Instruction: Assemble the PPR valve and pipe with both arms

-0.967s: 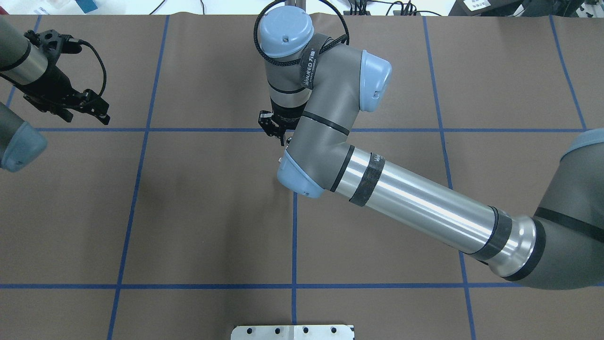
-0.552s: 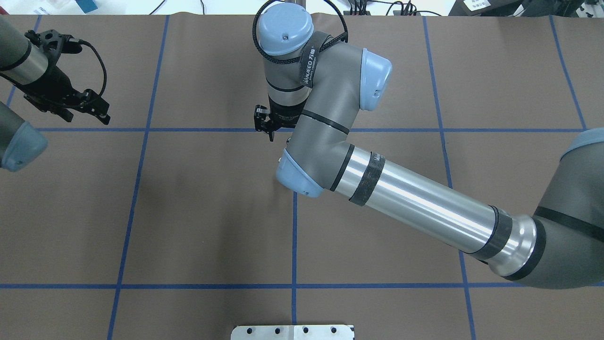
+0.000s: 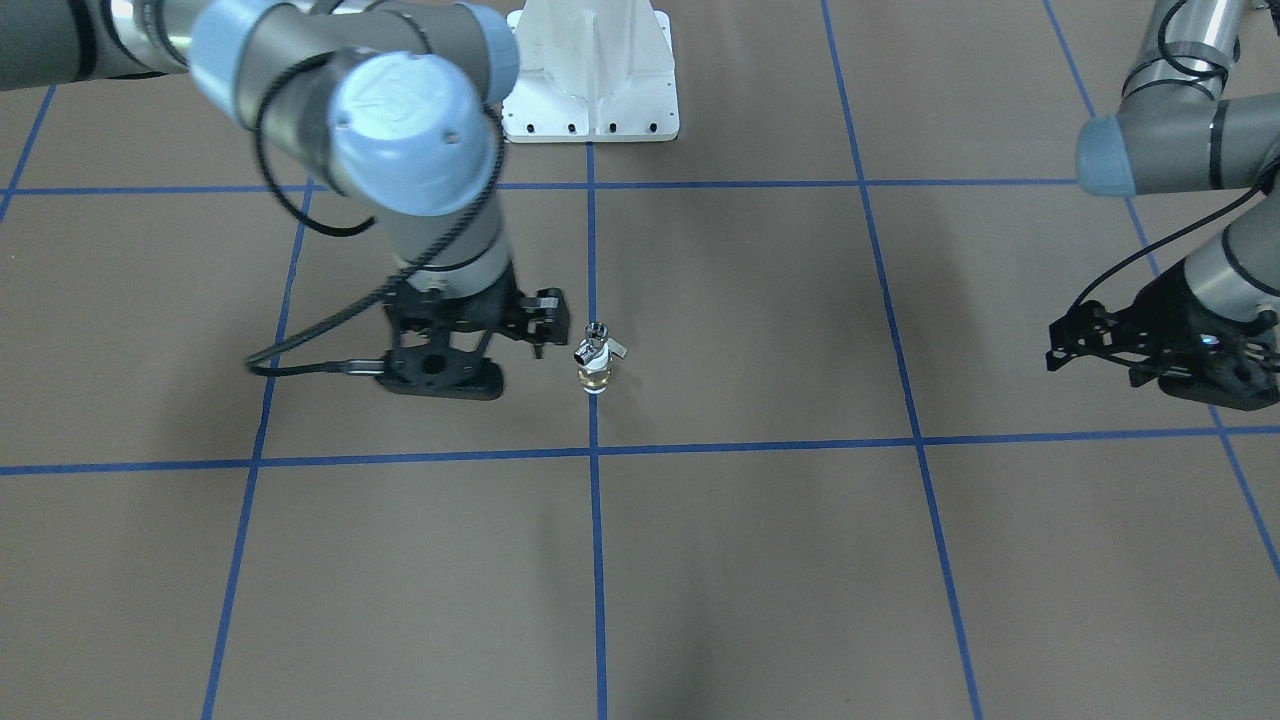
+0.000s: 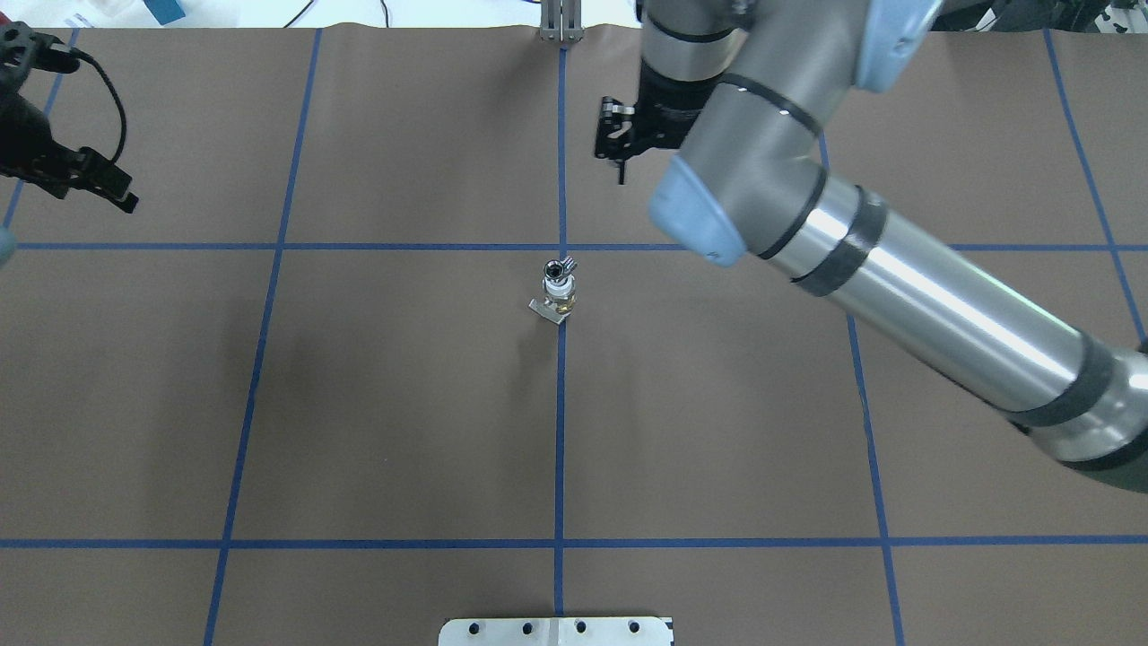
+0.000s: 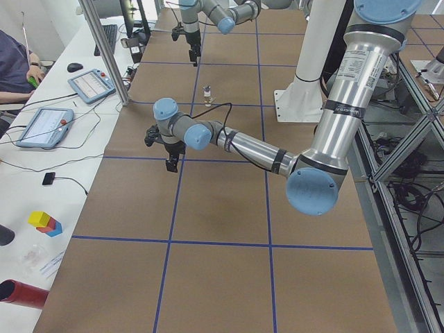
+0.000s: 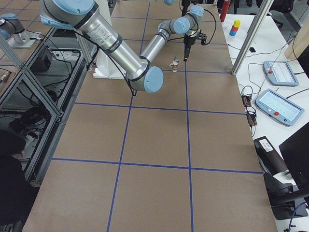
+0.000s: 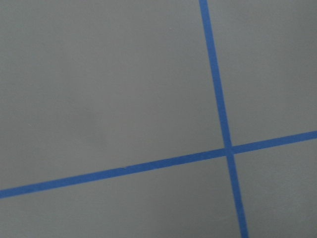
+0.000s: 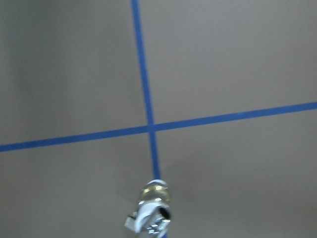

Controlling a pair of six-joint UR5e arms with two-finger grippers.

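The PPR valve (image 4: 561,303), brass with white ring ends and a grey lever, stands upright on the brown table at the middle blue tape line. The shiny silver pipe (image 4: 559,268) sits on top of it. The pair also shows in the front view, valve (image 3: 594,376) below pipe (image 3: 594,344), and at the bottom of the right wrist view (image 8: 153,208). My right gripper (image 4: 617,144) hangs open and empty just beyond the pair, and beside it in the front view (image 3: 543,320). My left gripper (image 4: 108,184) is open and empty at the far left edge (image 3: 1062,342).
The white bolted pedestal (image 3: 590,70) stands at the robot's side of the table. A metal post (image 4: 560,22) rises at the far edge. A side table with tablets (image 5: 45,125) and an operator runs along the far side. Blue tape lines grid the mat.
My right arm has swung back and to the right, uncovering the upright valve and pipe it had hidden. My left gripper has drawn further left.
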